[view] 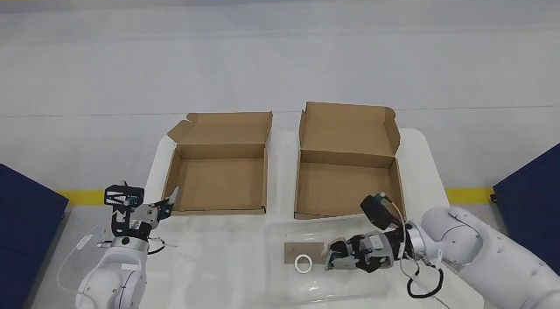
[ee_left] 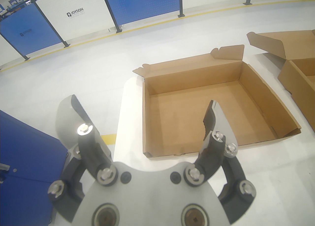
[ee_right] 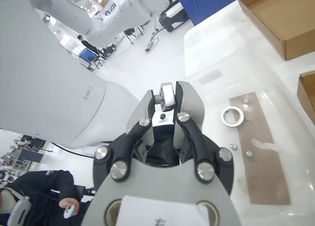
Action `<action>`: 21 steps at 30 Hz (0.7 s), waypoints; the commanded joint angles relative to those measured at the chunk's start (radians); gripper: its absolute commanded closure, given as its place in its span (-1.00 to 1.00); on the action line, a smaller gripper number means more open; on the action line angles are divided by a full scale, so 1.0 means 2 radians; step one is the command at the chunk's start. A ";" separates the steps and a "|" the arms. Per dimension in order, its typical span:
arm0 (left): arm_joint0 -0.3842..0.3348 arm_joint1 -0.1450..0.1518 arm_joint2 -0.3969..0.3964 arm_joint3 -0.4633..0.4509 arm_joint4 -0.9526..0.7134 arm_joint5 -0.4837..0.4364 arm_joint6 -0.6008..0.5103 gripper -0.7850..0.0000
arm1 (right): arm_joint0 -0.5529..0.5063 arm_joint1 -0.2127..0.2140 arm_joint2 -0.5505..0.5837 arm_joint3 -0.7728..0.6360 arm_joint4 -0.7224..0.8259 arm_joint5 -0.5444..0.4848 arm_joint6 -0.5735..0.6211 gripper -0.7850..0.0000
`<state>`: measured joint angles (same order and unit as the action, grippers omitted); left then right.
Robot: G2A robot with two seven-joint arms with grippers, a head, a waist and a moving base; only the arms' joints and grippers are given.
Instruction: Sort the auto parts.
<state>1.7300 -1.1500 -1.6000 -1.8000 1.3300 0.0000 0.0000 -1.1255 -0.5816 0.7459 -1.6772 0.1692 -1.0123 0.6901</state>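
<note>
Right gripper [ee_right: 165, 92] clamps a silver disc-shaped part [ee_right: 168, 99] near the brown mat [ee_right: 267, 175] bearing a white ring [ee_right: 232, 116], while left gripper [ee_left: 143, 102], fingers spread, hangs before one open cardboard box [ee_left: 187, 116], a second box [view: 347, 188] alongside.

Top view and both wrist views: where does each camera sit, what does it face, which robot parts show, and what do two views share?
Top view: above the arms, looking down on the table, left box and right box; shows left gripper and right gripper.
Left wrist view: on the left wrist, facing the left box between open jaws.
Right wrist view: on the right wrist, facing along the table; jaws shut on a metal part.
Top and right wrist views share the white ring and brown mat.
</note>
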 commanded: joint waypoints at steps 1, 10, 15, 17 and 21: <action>0.000 0.000 0.000 0.000 0.000 0.000 0.000 -1.00 | 0.003 -0.003 0.002 0.004 0.056 0.000 0.029 1.00; 0.000 0.000 0.000 0.000 0.000 0.000 0.000 -1.00 | -0.002 -0.011 0.016 0.012 0.135 0.000 0.059 1.00; 0.000 0.000 0.000 0.000 0.000 0.000 0.000 -1.00 | -0.004 -0.011 0.015 0.010 0.136 0.002 0.057 1.00; 0.000 0.000 0.000 0.000 0.000 0.000 0.000 -1.00 | -0.008 -0.013 0.014 -0.004 0.156 0.000 0.050 1.00; 0.000 0.000 0.000 0.000 0.000 0.000 0.000 -1.00 | -0.010 -0.011 0.020 -0.031 0.207 0.000 0.059 1.00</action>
<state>1.7300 -1.1500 -1.6000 -1.8000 1.3300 0.0000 0.0000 -1.1425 -0.6063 0.7842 -1.7225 0.5522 -1.0124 0.8078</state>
